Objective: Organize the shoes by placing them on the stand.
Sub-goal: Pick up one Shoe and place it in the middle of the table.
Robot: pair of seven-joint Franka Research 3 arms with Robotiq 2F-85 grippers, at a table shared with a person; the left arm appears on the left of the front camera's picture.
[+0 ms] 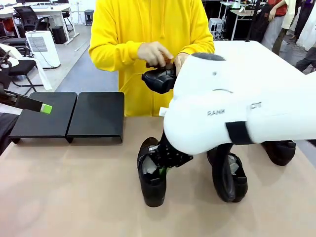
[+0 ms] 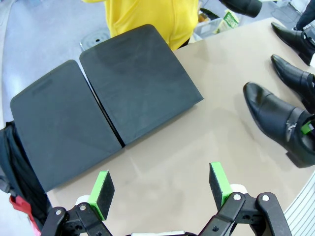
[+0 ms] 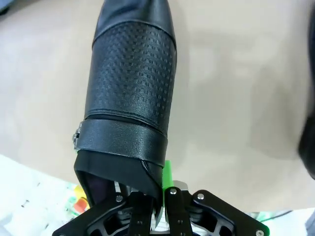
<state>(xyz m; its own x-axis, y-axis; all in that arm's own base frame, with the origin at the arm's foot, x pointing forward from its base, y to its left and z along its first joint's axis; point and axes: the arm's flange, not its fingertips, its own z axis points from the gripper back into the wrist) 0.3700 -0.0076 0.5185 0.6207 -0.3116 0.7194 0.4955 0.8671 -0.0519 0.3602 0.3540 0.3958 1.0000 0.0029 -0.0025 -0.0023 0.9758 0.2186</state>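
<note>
Matte black, the stand [image 1: 94,114] is seen at the left of the table, bare, with the left gripper [image 2: 160,179] held near it, jaws spread wide and nothing between the pads. Toward the middle, one shoe [image 3: 133,83] is held just above the table, pinched at the side of its collar by the right gripper [image 3: 162,179], whose fingers are closed on that thin leather rim alone.

A slip is judged the main risk. With so little leather clamped, the toe could be swung down or the shoe twisted out while lifted, and the stand is well apart from it, so a long carry is called for. The left gripper, hanging by the stand, could also be struck on the way.

The right arm is reached across the middle, wrist bent down over the heel. Behind it, another shoe [image 1: 159,79] is held in the person's hands [image 1: 155,53]. Two more shoes [image 1: 228,177] lie farther right.
</note>
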